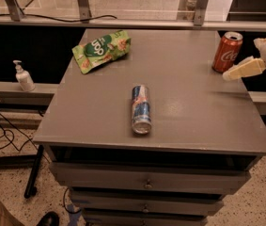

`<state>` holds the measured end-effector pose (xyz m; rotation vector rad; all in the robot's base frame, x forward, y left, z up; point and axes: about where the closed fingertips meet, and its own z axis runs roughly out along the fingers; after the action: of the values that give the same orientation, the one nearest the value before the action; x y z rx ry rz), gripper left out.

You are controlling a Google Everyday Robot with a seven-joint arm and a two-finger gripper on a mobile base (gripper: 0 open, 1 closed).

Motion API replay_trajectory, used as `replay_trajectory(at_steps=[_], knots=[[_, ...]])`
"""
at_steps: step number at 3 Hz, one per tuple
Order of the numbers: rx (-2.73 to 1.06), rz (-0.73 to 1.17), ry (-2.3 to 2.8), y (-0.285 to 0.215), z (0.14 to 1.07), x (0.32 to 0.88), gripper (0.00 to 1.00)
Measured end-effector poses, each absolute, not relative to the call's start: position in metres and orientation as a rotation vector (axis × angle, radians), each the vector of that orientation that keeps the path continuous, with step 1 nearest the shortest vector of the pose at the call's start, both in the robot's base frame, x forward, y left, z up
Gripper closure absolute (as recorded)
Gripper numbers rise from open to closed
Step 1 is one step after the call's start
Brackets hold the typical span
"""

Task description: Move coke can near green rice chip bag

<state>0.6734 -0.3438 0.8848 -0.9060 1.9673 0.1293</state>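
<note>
The red coke can (227,52) stands upright near the far right edge of the grey table top (189,102). The green rice chip bag (101,50) lies flat at the far left of the table, well apart from the can. My gripper (232,73) comes in from the right edge of the view, just to the right of and slightly in front of the coke can, close to its lower side. It holds nothing that I can see.
A blue-and-silver can (141,108) lies on its side in the middle of the table. The table has drawers (146,182) below. A soap dispenser (23,76) stands on a ledge at the left. Cables lie on the floor at the left.
</note>
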Motion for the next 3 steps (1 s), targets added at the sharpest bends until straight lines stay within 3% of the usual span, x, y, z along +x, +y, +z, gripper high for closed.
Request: replay_trajectory(at_steps=[2,3], knots=[[-0.683,0.295,1.856,-0.342,0.895,0.717,0.0],[-0.644,0.369,1.839,-0.33,0.89,0.726,0.18]])
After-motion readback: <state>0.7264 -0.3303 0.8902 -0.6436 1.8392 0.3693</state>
